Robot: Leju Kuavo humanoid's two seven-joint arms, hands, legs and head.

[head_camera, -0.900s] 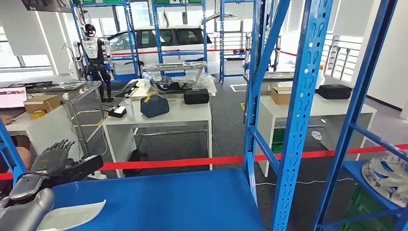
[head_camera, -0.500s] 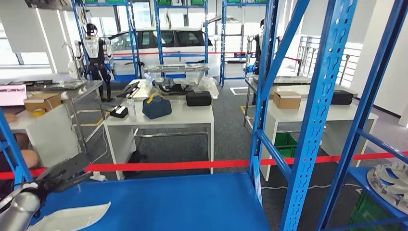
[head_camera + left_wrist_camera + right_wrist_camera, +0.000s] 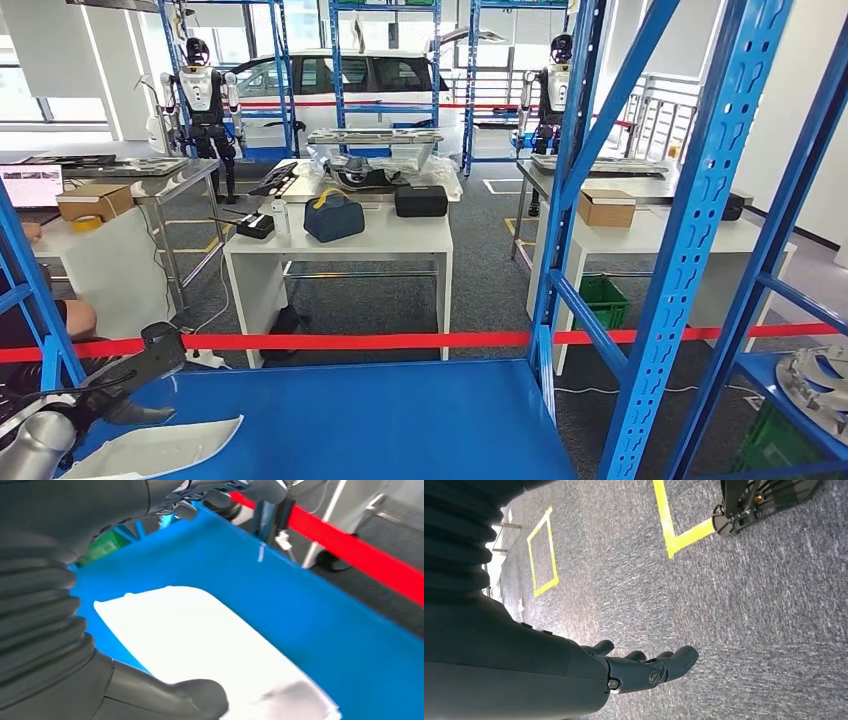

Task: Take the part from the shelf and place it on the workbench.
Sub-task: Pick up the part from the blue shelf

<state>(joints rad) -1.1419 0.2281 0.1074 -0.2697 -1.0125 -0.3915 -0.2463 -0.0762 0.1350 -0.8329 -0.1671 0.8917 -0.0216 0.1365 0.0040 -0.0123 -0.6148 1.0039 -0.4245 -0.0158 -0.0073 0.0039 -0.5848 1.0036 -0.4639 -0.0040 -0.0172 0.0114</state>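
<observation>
We found the white part (image 3: 155,447) lying flat on the blue shelf (image 3: 380,415), not yet gripped, with the left robot hand (image 3: 125,385) open above its near edge, apparently for pickup, while the right robot hand (image 3: 644,667) hung empty, fingers loosely extended, over the floor (image 3: 749,595).

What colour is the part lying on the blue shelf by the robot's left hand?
White. The part shows best in the left wrist view, lying flat on the blue shelf.
</observation>
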